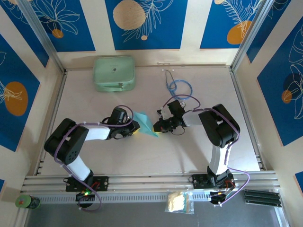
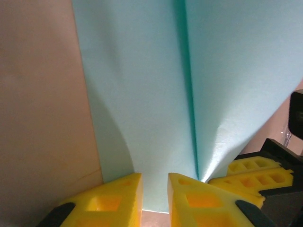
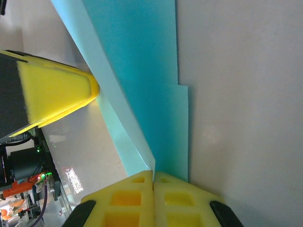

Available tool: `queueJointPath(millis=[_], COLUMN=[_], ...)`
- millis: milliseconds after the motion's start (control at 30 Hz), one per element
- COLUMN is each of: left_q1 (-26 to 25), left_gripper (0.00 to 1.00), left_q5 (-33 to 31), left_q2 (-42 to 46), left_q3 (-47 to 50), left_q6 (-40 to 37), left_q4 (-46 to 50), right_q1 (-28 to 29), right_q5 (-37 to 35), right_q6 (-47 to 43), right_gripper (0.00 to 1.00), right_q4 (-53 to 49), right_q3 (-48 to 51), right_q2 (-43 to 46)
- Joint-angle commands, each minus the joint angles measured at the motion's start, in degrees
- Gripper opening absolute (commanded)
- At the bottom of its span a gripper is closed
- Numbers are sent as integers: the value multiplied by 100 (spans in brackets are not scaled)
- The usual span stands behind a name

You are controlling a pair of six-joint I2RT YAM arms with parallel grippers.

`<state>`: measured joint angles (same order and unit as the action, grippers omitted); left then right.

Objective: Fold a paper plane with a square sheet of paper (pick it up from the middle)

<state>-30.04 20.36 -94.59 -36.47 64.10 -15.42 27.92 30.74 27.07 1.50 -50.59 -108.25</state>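
Observation:
The light-blue sheet of paper (image 1: 146, 124) lies mid-table, folded into a pointed shape with a centre crease and layered flaps. My left gripper (image 1: 134, 127) is at its left end and my right gripper (image 1: 159, 126) at its right end. In the left wrist view the paper (image 2: 142, 94) spreads ahead. The left gripper (image 2: 154, 177) has its jaws slightly apart, and the paper's near edge lies flat in the gap. In the right wrist view a raised flap of the paper (image 3: 142, 56) runs into the right gripper (image 3: 154, 174), which is shut on it. The left finger (image 3: 57, 94) shows beside it.
A mint-green case (image 1: 114, 73) sits at the back left. A blue-tubed stethoscope (image 1: 179, 87) lies at the back right, just behind the right arm. Metal rails (image 1: 151, 182) border the table's near edge, with a small packet (image 1: 178, 202) in front of them.

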Motion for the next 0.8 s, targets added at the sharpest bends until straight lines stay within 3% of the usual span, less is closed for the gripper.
queueJointPath(millis=[0,400,767], left_q1=[-49,-62,-49], left_gripper=[21,17,16], left_q5=[256,728,710], left_q2=[137,-501,-925], left_q3=[-241,-625,-685], left_q6=[-219,-164,-239], left_q4=[-246,-1294,-1455], right_q1=[-39,-45,-58], right_q5=[-53,-155,-165], right_q6=[-20,-58,-44], right_gripper=[5,5,7], right_q4=[-414,-612,-816], right_q3=[-28,-118,-210], right_q2=[-190,-263,-363])
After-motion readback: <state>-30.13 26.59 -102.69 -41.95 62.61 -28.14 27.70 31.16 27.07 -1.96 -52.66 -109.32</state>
